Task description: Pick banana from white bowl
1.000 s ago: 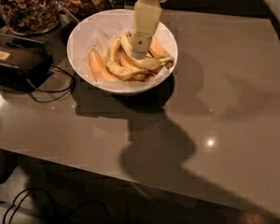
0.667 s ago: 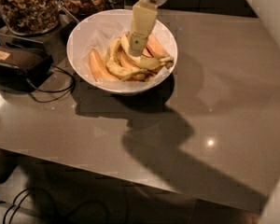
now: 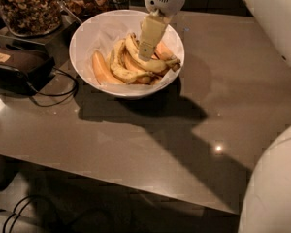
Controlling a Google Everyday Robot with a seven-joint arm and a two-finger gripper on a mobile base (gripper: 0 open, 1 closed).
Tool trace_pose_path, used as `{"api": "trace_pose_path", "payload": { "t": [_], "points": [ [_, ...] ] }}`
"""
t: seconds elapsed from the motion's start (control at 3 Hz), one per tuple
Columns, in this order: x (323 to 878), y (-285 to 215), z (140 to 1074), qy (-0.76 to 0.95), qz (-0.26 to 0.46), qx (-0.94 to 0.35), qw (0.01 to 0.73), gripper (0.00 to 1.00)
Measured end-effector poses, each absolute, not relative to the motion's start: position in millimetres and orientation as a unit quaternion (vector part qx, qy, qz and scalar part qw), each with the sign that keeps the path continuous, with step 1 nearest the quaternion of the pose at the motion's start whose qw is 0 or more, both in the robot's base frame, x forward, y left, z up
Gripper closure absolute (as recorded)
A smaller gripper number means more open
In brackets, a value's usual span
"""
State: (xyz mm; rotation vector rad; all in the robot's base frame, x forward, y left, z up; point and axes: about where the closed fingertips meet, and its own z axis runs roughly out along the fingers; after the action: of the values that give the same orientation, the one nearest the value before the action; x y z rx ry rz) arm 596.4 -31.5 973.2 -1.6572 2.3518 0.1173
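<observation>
The white bowl [image 3: 87,30] stands at the back left of the grey table and holds several bananas. The banana [image 3: 157,65], long, curved and pale yellow, lies on top of the pile toward the bowl's right side. My gripper [image 3: 145,55] reaches down from the top of the camera view into the bowl. Its cream-coloured tip is right at the banana's upper left part, and whether it touches is unclear. A spotted banana [image 3: 117,66] and smooth orange-toned bananas [image 3: 102,71] lie beside it.
Glass jars of nuts [image 3: 26,6] stand behind the bowl at the left. A black device [image 3: 17,64] with cables [image 3: 53,93] sits left of the bowl. My white body [image 3: 276,178] fills the lower right corner. The table's front edge runs across the lower part of the view.
The gripper has stayed over the bowl's bananas while moving a little lower and sideways. A white part of my body has come into view at the lower right.
</observation>
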Motion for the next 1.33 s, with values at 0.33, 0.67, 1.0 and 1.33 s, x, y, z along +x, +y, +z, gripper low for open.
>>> {"api": "trace_pose_path", "payload": {
  "t": [0.33,0.67,1.0,1.33],
  "points": [
    [598.7,-29.3,963.2,0.813,0.052,-0.567,0.121,0.35],
    [602.2,-23.8,957.3,0.812,0.055,-0.570,0.115,0.42],
    [604.7,-19.6,953.0,0.811,0.056,-0.572,0.109,0.50],
    [609.5,-13.9,946.6,0.811,0.055,-0.574,0.102,0.49]
  ]
}}
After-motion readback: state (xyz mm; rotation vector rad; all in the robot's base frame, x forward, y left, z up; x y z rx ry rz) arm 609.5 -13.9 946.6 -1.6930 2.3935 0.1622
